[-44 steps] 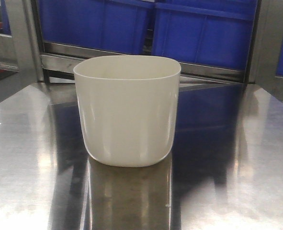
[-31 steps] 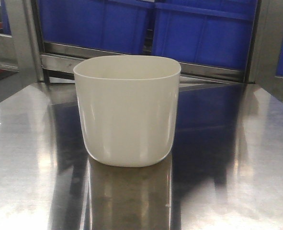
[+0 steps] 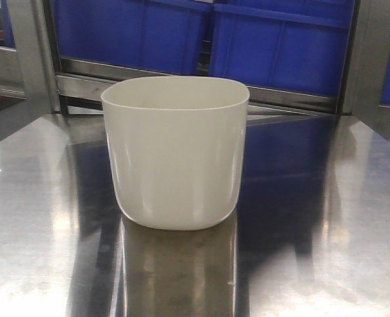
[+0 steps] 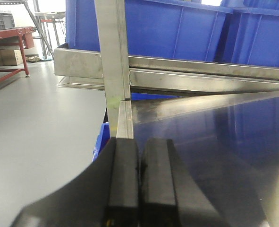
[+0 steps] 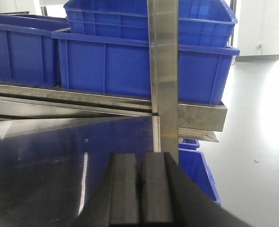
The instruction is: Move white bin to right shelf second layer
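Your glossy cream-white plastic tub with the rounded-square mouth, the white bin point(image 3: 175, 158), stands upright on the flat shiny steel table point(image 3: 326, 231), just toward 9 o'clock of the middle of the front view, its mirror image lying below it on the metal. Neither arm shows in that view and nothing touches the bin. Behind it, at 12 o'clock, you have a steel shelf bar point(image 3: 293, 99) carrying blue rectangular plastic crates point(image 3: 280, 46). In the left wrist view, your left gripper point(image 4: 139, 144) has its two black pads pressed together with nothing between them; it hovers at the table's corner, with a square steel upright post point(image 4: 113, 56) at 11 o'clock of it and the tabletop running off toward 2 o'clock. In the right wrist view, your right gripper point(image 5: 140, 158) is likewise closed pad to pad and empty, at the other table corner, with a steel post point(image 5: 164, 71) rising at 1 o'clock and more blue crates point(image 5: 106, 66) across 10 to 12 o'clock. Grey floor lies at 3 o'clock.
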